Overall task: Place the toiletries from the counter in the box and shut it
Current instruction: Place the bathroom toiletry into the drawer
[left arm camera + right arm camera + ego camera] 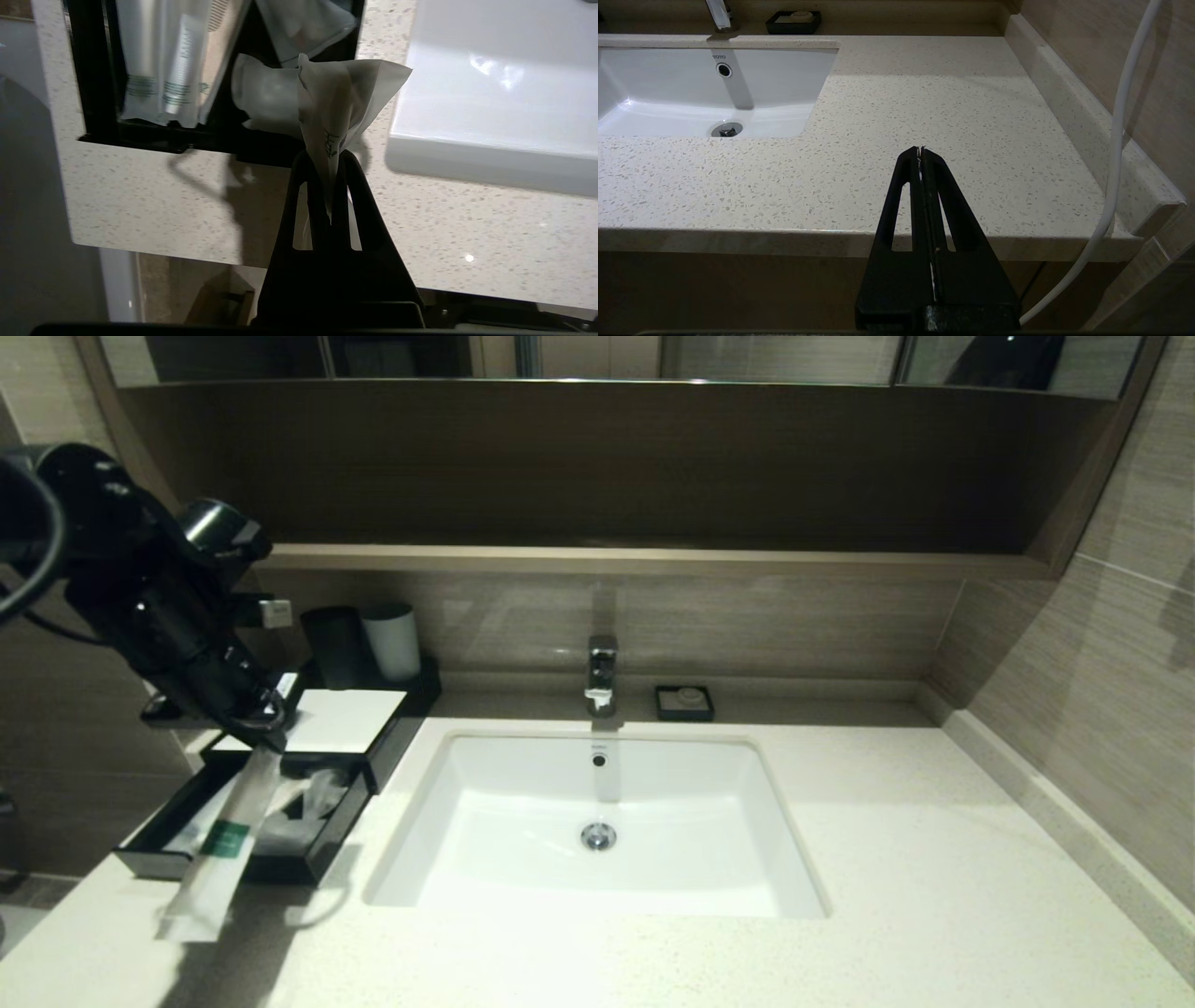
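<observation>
Head view: left gripper (271, 733) hangs over the box (345, 723) at the counter's (887, 859) left edge, clamped on a wrapped toiletry (224, 835) dangling across the open drawer (322, 845).

Left wrist view: wrapper (336, 107) pinched between closed jaws; other toiletries (159, 70) lie inside the drawer.

Right wrist view: right gripper (921, 151) closed, empty, at the counter's front edge.

Box (336, 728) on the counter (934, 896) left of the sink (597, 821), drawer (159, 859) forward.
</observation>
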Robot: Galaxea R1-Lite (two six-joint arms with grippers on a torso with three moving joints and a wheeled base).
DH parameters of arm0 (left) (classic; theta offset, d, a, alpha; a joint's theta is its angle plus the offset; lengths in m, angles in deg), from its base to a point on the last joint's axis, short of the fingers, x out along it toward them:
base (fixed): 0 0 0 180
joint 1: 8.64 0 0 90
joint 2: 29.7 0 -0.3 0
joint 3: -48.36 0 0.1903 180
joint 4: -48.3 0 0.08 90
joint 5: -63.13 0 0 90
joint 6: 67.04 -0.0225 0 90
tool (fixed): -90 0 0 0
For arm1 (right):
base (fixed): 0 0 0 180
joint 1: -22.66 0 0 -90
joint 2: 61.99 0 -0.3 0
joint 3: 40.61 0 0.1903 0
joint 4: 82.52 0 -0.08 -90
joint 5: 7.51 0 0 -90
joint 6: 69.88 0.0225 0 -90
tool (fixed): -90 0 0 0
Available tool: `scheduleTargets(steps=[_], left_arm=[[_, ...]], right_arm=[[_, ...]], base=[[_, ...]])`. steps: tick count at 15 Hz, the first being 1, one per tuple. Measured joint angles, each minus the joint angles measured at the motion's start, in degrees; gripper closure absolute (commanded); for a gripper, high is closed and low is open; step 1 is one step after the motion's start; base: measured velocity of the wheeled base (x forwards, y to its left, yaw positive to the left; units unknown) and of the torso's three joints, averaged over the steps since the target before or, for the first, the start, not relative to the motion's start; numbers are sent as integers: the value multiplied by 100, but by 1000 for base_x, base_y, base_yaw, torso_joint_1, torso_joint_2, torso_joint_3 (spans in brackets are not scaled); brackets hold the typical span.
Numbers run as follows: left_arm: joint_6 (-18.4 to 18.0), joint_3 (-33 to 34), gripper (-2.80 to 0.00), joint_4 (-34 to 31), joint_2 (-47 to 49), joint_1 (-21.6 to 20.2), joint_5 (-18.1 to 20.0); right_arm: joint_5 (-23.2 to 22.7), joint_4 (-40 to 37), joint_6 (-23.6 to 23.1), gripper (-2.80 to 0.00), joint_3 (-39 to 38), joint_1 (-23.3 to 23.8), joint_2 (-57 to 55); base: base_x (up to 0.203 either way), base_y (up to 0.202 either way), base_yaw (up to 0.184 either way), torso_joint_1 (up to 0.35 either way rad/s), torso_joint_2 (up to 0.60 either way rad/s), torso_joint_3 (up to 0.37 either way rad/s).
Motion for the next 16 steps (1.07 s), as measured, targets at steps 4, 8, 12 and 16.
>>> scheduleTargets(steps=[4, 8, 12, 16], left_arm=[[-847, -50, 0, 26, 242, -693, -15], [-1146, -209, 0, 30, 626, -1108, -21], [-1472, -243, 0, 78, 937, -1309, -28], [-1654, -254, 0, 39, 1144, -1353, -177]], right_arm=[[0, -2, -1, 0, 0, 0, 0], [0, -1, -1, 0, 0, 0, 0], [0, 0, -1, 0, 0, 0, 0], [-2, 0, -1, 0, 0, 0, 0]], base=[[0, 0, 0, 0, 0, 0], [0, 0, 0, 0, 0, 0], [0, 0, 0, 0, 0, 0], [0, 0, 0, 0, 0, 0]])
